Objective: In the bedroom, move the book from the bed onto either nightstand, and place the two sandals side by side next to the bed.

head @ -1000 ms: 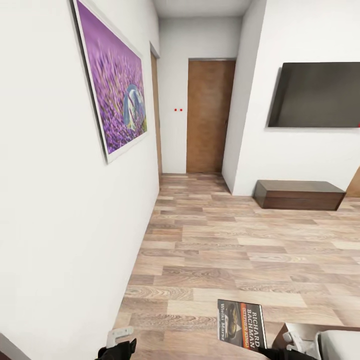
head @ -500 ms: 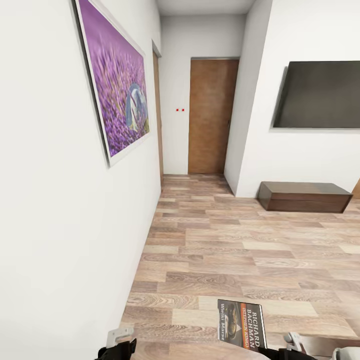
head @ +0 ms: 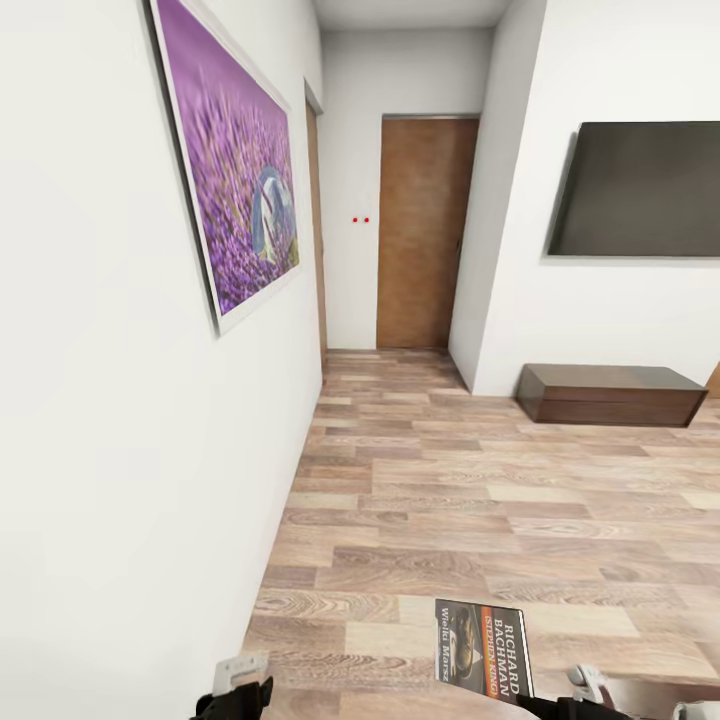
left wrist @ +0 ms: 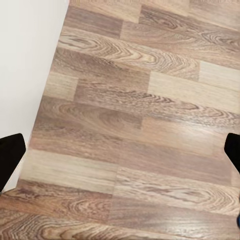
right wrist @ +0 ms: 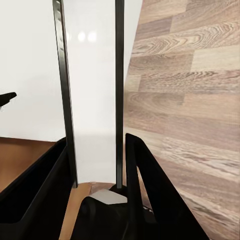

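Standing upright at lower centre, the book [head: 483,650] is clamped edge-on between the right gripper [right wrist: 97,172] jaws; left gripper [left wrist: 120,155] jaws spread, empty.

White walls [head: 100,480] w/ a big lavender-field picture [head: 235,165] in a pale frame on the left one. Wood-plank floor [head: 480,500] in mixed tan & brown tones runs back into a short hallway, ending at a plain brown door [head: 425,230]; two small red dots [head: 360,220] on the wall beside it. Right wall: dark flat TV [head: 640,190], mounted above a low dark-wood cabinet [head: 608,394] on the floor. Light is even, soft, no hard shadows.
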Available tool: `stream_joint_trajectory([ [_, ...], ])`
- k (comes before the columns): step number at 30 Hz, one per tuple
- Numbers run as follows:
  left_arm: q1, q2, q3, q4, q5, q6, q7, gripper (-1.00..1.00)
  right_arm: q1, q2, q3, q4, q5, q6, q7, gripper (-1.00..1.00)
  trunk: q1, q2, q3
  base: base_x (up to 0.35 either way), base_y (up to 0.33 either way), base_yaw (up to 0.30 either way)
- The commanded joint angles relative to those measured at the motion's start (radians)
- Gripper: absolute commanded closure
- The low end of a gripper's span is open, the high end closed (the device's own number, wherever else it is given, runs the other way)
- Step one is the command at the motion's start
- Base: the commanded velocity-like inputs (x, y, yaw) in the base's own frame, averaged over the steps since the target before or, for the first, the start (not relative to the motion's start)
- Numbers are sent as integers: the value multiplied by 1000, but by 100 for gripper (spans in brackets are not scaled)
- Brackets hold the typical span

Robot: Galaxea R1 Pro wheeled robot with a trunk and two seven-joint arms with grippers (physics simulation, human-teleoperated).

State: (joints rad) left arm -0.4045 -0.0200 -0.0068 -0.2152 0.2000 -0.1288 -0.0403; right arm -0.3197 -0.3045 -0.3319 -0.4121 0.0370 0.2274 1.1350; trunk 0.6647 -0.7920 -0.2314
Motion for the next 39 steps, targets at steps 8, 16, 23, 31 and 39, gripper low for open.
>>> stream_joint_trajectory([
  [8, -1, 0, -1, 1, 9, -3, -4, -100, -1, 1, -7, -1, 4, 10, 6, 100, 1, -1, -1, 279, 103, 0],
  [16, -1, 0, -1, 1, 9, -3, -4, -100, -1, 1, -7, -1, 4, 10, 6, 100, 1, -1, -1, 220, 62, 0],
  [23, -1, 0, -1, 2, 9, -3, -4, -100, -1, 1, -7, -1, 4, 10, 6, 100, 1, -1, -2, 17, 3, -62],
  [31, -1, 0, -1, 1, 9, -3, -4, -100, -1, 1, -7, -1, 3, 10, 6, 100, 1, -1, -3, 26, 13, -182],
  [39, -1, 0, -1, 1, 9, -3, -4, -100, -1, 1, -7, -1, 4, 10, 6, 100, 1, -1, -3, 278, 85, -6],
])
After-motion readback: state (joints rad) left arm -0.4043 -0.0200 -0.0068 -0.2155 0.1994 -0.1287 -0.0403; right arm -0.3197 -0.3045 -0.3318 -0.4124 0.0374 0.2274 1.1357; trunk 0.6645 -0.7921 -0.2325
